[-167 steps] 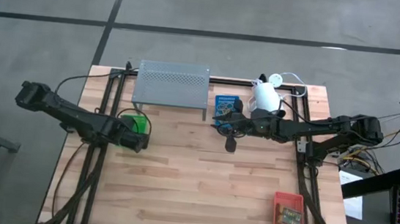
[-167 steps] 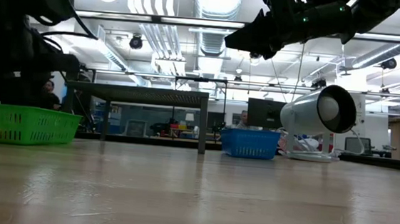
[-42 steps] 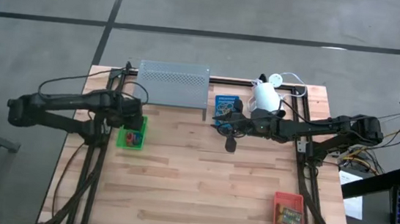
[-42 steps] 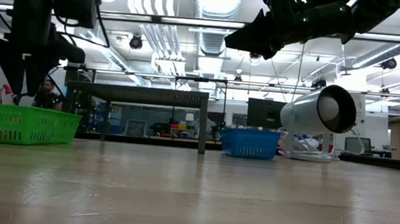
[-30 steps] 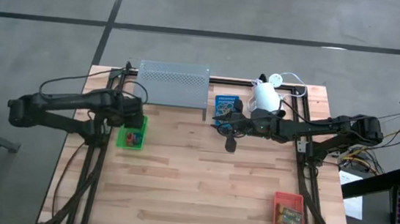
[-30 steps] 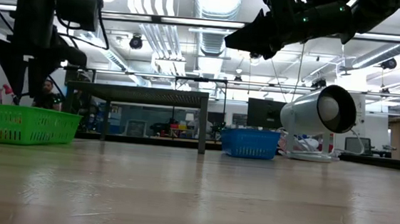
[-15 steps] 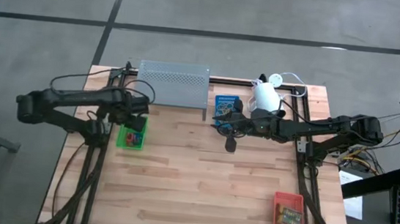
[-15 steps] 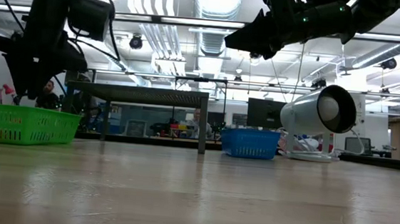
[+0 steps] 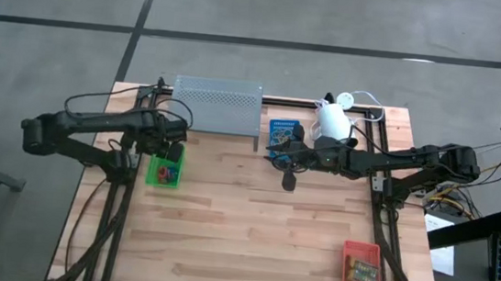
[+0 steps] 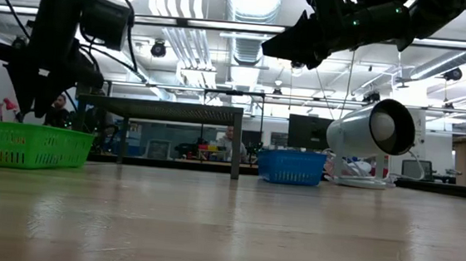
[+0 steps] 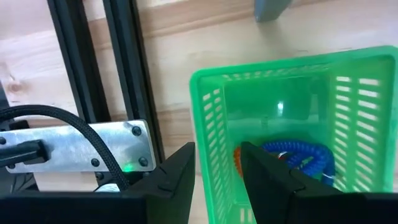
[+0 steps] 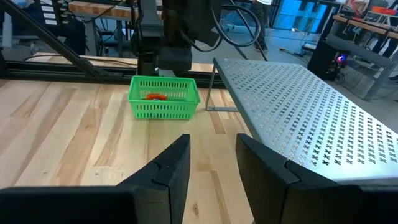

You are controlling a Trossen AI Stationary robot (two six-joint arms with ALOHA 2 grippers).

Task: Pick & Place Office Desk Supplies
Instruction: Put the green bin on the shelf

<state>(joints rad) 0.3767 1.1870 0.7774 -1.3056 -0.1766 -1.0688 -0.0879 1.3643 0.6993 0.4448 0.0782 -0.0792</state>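
A green tray (image 9: 164,165) stands at the table's left, in front of the shelf's left leg, with a blue loop (image 11: 300,155) and a red-orange loop (image 11: 237,159) lying in it. My left gripper (image 9: 171,144) hangs open just above the tray's far end. In the left wrist view (image 11: 217,180) its fingers stand on either side of one tray wall (image 11: 210,163) without touching it. My right gripper (image 9: 278,157) is open and empty, raised over the table beside the blue tray (image 9: 282,132). It also shows in its own wrist view (image 12: 211,168). A red-orange tray (image 9: 360,266) holding printed card boxes sits near the front right.
The grey perforated shelf (image 9: 216,105) stands at the far edge. The white lamp (image 9: 333,121) lies at the far right, behind my right arm. Black frame rails (image 11: 93,74) run along the table's left side close to the green tray. Bare wood lies across the table's middle (image 9: 242,223).
My left arm has shifted a little toward the table's far edge, staying over the green tray with its fingers open. The tray and my right arm have kept still.
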